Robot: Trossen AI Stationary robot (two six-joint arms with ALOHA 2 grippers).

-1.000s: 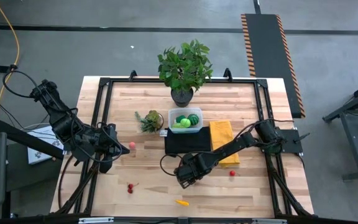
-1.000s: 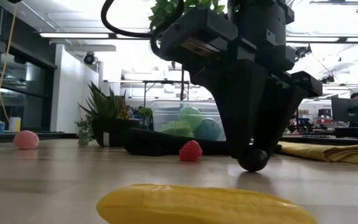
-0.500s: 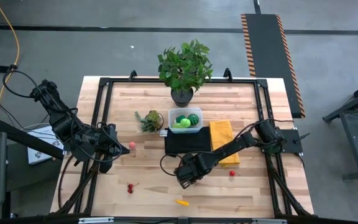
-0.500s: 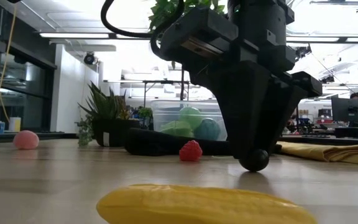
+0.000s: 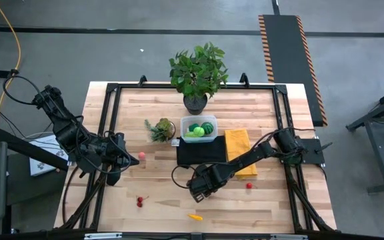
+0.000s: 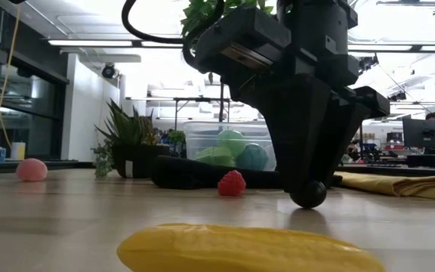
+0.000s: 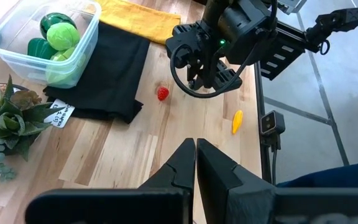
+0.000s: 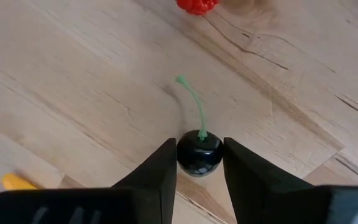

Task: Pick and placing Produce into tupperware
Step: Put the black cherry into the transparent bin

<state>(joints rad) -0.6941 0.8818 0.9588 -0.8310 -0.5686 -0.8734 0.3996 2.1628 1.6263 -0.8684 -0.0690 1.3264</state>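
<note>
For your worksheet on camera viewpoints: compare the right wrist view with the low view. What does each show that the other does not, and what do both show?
Only the right wrist view: the dark cherry's green stem, with the right gripper's fingers closed against the cherry's sides.
Only the low view: the tupperware holding green produce, black cloth, yellow cloth, pink ball, spiky plant.
Both: dark cherry, red berry, yellow piece.

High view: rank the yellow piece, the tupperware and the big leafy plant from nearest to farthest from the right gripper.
From the right gripper, pinching a dark cherry:
1. Yellow piece, just below it in the picture.
2. Tupperware, beyond the black cloth.
3. Big leafy plant, at the table's far edge.
</note>
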